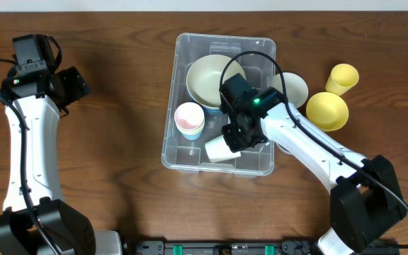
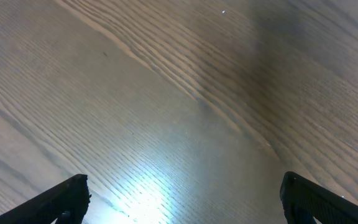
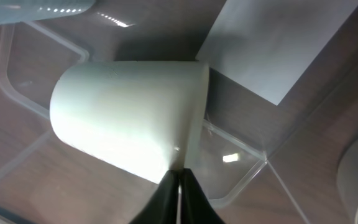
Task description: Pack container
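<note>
Wooden table (image 1: 119, 106) showing dark grain all over. Big pale-green bowl (image 1: 207, 76) sitting at far end inside container (image 1: 170, 142). Pink cup (image 1: 189, 117) standing upright on nested stack, just near-left of that bowl. White cup (image 1: 218, 149) lying on side at near end, mouth pointing right in right wrist view. Out right on bare wood: cream bowl (image 1: 294, 88) sitting just beside container wall, partly hidden. Yellow bowl (image 1: 327, 110) resting right of it. Yellow cup (image 1: 342, 76) standing just beyond, farther back.
</note>
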`<state>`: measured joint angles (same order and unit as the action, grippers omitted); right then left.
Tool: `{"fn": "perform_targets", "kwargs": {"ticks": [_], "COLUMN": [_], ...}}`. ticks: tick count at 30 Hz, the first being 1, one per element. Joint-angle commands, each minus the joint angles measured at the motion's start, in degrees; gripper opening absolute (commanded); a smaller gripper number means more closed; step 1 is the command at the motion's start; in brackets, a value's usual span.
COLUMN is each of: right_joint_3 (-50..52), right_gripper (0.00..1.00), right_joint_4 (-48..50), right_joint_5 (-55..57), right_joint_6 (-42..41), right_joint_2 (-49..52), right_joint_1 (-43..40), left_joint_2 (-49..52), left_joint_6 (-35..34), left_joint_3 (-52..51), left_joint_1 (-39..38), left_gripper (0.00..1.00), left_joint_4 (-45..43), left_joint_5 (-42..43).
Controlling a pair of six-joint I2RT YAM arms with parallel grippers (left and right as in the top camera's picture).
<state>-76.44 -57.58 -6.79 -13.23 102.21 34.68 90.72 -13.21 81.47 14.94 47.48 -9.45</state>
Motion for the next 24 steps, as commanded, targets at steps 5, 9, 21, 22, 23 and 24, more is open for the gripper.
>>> {"fn": "perform_targets", "kwargs": {"ticks": [5,9,21,22,23,24], "right_joint_3": [0.4,0.4,0.4,0.4,0.4,0.4], "right_gripper": [0.02,0.25,0.27,0.27,0.27,0.26], "right_joint_4": [0.2,0.5,4.9,5.1,5.3,5.4], "right_joint_5": [-1.3,-1.6,-5.5,-5.5,-5.5,-5.5], "right_joint_6": [-0.4,-0.4,1.4,1.6,1.7,2.1], "right_joint_2": [0.9,0.9,0.9,0.9,0.9,0.9], "right_joint_1": [0.5,0.5,0.6,0.6,0.6,0.6], "left_joint_2": [-1.2,-1.2,-1.2,-1.2,-1.2,-1.2], "left_joint_6": [0.5,0.5,0.5,0.5,0.5,0.5], "left_joint_3": [1.5,1.5,1.5,1.5,1.5,1.5], "left_joint_1": [0.2,0.2,0.2,0.2,0.2,0.2], "left_gripper": [0.98,0.98,0.98,0.98,0.98,0.98], "left_joint_4": [-0.1,0.0,0.0,-0.1,-0.1,-0.1], "left_joint_5": [-0.7,-0.7,-0.7,-0.7,-0.7,-0.7]}}
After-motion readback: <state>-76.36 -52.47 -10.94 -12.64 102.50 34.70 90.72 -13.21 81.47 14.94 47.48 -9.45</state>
